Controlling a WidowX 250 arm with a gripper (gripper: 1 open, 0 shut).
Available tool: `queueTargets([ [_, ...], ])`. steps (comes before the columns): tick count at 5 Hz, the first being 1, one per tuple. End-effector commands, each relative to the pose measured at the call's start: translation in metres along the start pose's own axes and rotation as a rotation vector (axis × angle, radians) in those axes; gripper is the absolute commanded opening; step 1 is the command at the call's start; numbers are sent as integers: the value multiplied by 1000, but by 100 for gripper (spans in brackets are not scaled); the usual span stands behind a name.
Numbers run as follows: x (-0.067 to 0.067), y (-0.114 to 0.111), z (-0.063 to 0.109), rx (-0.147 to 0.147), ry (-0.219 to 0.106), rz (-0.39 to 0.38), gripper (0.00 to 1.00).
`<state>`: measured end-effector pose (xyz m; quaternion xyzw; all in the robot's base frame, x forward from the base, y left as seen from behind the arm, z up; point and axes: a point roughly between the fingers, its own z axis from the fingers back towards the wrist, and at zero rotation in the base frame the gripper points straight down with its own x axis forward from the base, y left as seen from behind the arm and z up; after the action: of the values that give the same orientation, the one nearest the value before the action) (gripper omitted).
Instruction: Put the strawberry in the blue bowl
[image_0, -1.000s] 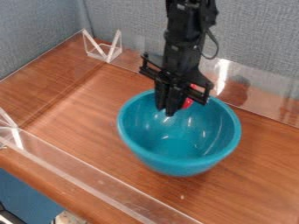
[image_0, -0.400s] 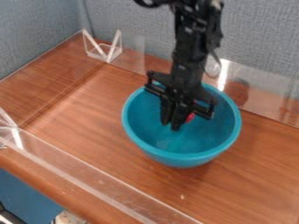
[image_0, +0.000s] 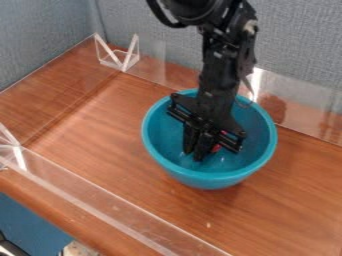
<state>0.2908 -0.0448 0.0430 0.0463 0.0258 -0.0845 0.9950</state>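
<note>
While the black end effector (image_0: 203, 148) is lowered into the blue bowl (image_0: 210, 168), the strawberry (image_0: 217, 149) is positioned between its fingertips, inside the bowl. Only a small patch of red is exposed, the remainder being hidden by the dark fingers; the leafy cap cannot be made out. The end effector is seen closed around the strawberry, with the fingertips pointed down toward the bowl's floor and enclosed by its wall. Whether the bowl's floor is touched by the fruit or by the fingertips cannot be determined.

The blue bowl, round, deep and glossy, is set upright on the wooden bench (image_0: 100, 115), and its near inner surface is left exposed in front of the fingers. The black arm (image_0: 225, 50) is extended above the bowl and passed over its far rim, with a loop of cable seen beside it. Behind the bowl, a transparent strip (image_0: 297, 115) is seen along the foot of a grey textured panel (image_0: 301, 50). To the left of the bowl in the view, toward the far corner of the bench, a small white angular frame (image_0: 116, 54) is placed, well apart from the bowl.
</note>
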Motion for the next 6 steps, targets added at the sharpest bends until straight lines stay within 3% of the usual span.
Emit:
queueTargets([
  [1,-4,-14,16,2,-39,-53,0],
  [2,-14,-12,9,-2,-26,-40,0],
  [3,-22,-8,5,-10,-17,-25,100],
  [5,-2,19,14,-14,-67,17,100],
  [6,14,7,24,-6,-83,53,100],
])
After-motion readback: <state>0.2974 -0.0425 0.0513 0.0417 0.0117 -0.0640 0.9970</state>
